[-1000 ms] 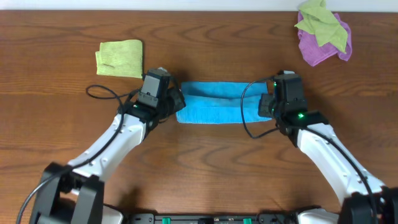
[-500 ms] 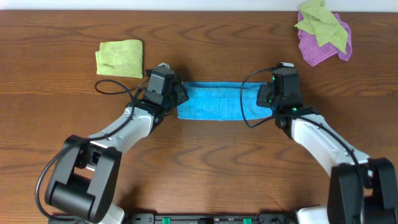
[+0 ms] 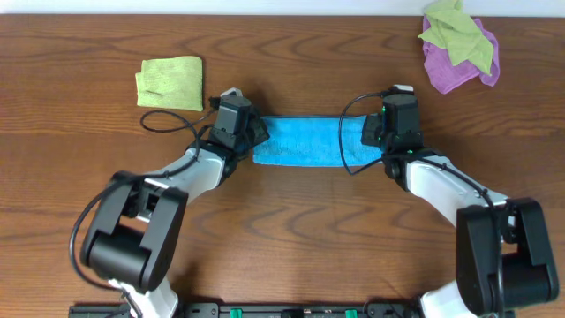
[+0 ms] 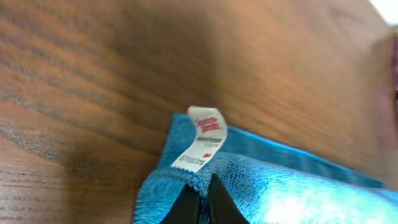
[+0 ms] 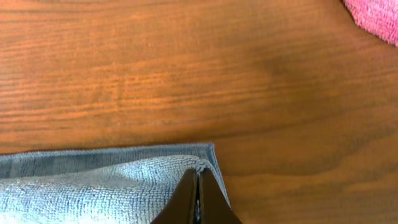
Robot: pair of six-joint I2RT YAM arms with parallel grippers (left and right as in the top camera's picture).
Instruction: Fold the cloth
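The sky-blue cloth (image 3: pixel 305 141) lies as a long folded strip between my two grippers at the table's middle. My left gripper (image 3: pixel 251 132) is shut on the cloth's near-left corner (image 4: pixel 249 186), just below its white tag (image 4: pixel 202 138). My right gripper (image 3: pixel 374 131) is shut on the near-right corner (image 5: pixel 124 186), which it holds over the lower layer's far edge. In both wrist views the pinched top layer lies folded over the layer beneath.
A folded light green cloth (image 3: pixel 169 83) lies at the back left. A purple cloth (image 3: pixel 459 66) with a green cloth (image 3: pixel 455 31) on it lies at the back right; its pink edge shows in the right wrist view (image 5: pixel 376 15). Black cables loop by both wrists.
Both grippers have moved away from me with the cloth's near corners, carrying the top layer toward the far edge. The blue strip has become narrower.
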